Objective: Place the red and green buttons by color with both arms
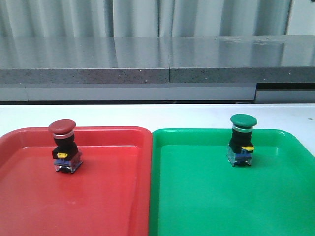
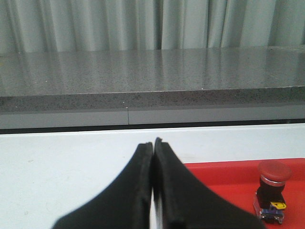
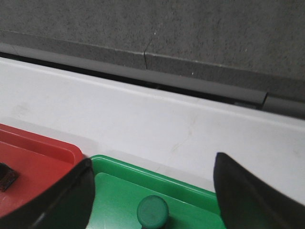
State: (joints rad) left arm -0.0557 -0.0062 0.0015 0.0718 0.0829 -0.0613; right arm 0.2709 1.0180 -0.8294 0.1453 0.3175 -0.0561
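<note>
Upright, mushroom-capped buttons (image 1: 63, 146) on glossy plastic trays (image 1: 123, 206).

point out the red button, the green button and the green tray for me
red button (image 1: 62, 126), front view, on its dark red cap
green button (image 1: 243, 120), front view, on its green cap
green tray (image 1: 221, 206), front view, on its bare floor

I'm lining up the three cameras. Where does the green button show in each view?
Front: green button upright in the green tray, far right part.
Left wrist: not in view.
Right wrist: its cap seen from above, between the open fingers.
Shared landmark: the grey counter edge.
</note>
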